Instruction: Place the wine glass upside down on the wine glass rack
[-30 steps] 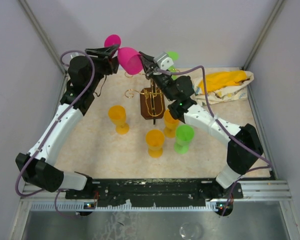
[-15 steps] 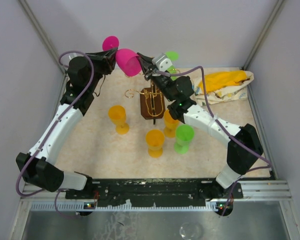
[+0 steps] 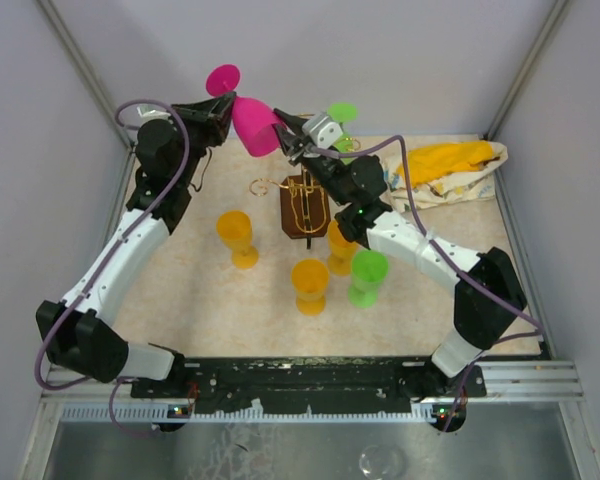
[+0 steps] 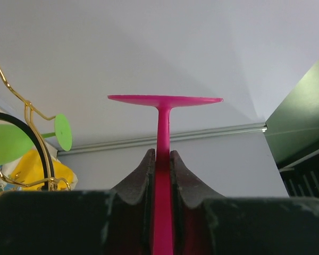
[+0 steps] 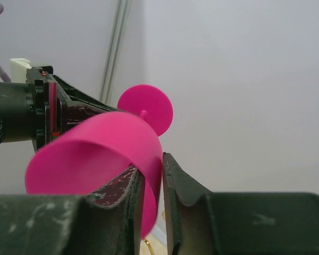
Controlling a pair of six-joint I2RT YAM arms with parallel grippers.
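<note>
The pink wine glass (image 3: 252,125) is held in the air over the back of the table, lying almost sideways, with its foot (image 3: 223,78) toward the back wall. My left gripper (image 3: 223,112) is shut on its stem (image 4: 162,133), with the foot above the fingertips. My right gripper (image 3: 285,135) is opening to let go of the bowl's rim (image 5: 151,159), one finger inside and one outside. The wine glass rack (image 3: 305,205), gold wire on a dark wooden base, stands just below and to the right. A green glass (image 3: 342,112) hangs on its far side, and the rack's wire (image 4: 29,114) shows in the left wrist view.
Three orange glasses (image 3: 235,235), (image 3: 310,282), (image 3: 340,245) and a green glass (image 3: 367,275) stand upright in front of the rack. A yellow cloth (image 3: 450,165) lies at the back right. Grey walls close in the back and both sides.
The pink glass has hardly moved, and both grippers are still about where they were.
</note>
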